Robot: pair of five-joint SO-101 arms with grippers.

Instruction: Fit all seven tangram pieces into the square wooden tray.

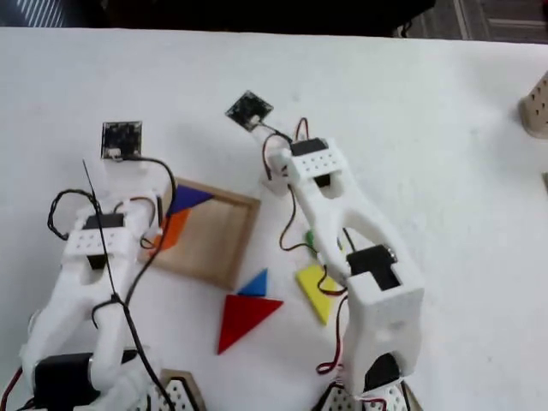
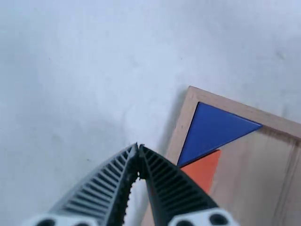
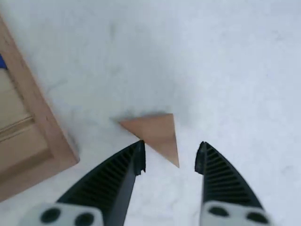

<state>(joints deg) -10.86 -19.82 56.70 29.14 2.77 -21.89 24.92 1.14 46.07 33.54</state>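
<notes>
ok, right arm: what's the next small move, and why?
Probably lower the right gripper and close on the tan triangle. The gripper is open, and the triangle lies flat on the table partly between its tips, just off the tray corner. The tray so far shows only a blue triangle and an orange piece.

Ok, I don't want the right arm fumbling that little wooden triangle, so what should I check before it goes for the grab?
1. Right gripper open: ok.
2. Wooden triangle centred between its fingers: not ok, it sits toward one finger.
3. Triangle apart from the tray: ok.
4. Left gripper out of the way: ok, shut, just outside the tray's rim.
5. Room in the tray: ok, blue triangle and orange piece fill one corner.
6. Gripper height over the triangle: cannot tell.
</notes>
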